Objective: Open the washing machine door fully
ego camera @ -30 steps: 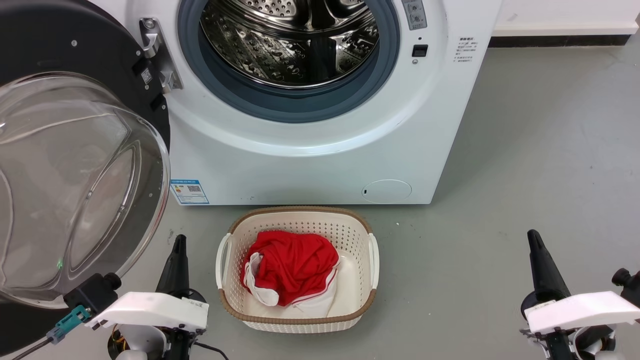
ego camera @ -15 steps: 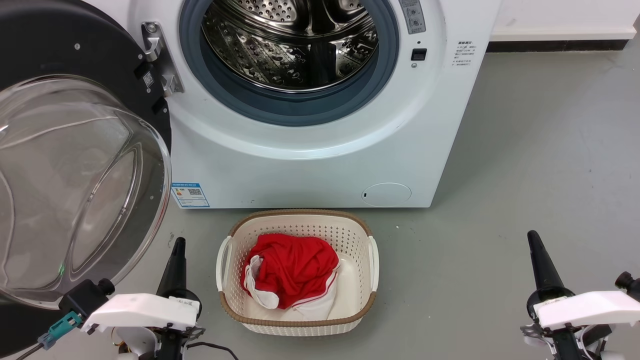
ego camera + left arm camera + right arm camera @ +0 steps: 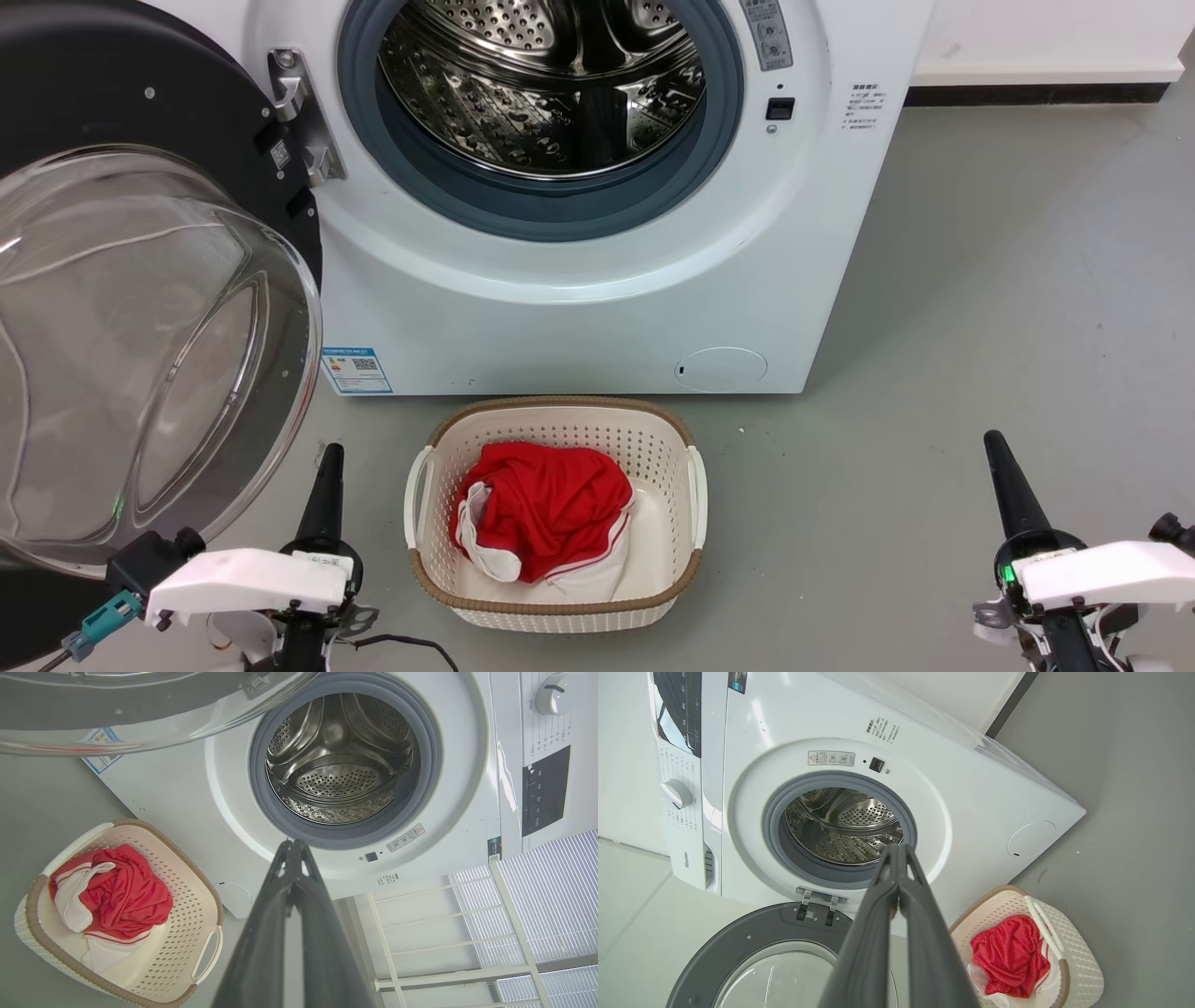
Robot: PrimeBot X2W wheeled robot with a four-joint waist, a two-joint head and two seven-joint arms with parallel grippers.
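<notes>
Washing machine door (image 3: 93, 93), glossy black disc around bulging clear glass bowl (image 3: 140, 355); left claw (image 3: 292, 843) and right claw (image 3: 896, 848) tips together

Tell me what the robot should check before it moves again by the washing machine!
1. washing machine door swung clear of the drum opening: ok.
2. Door pushed as far as it goes: cannot tell.
3. left gripper fingers together, holding nothing: ok.
4. right gripper fingers together, holding nothing, apart from the washing machine: ok.
5. Left gripper clear of the door: cannot tell; they sit close in the head view.
6. basket with red clothes on the floor, apart from the door: ok.
</notes>
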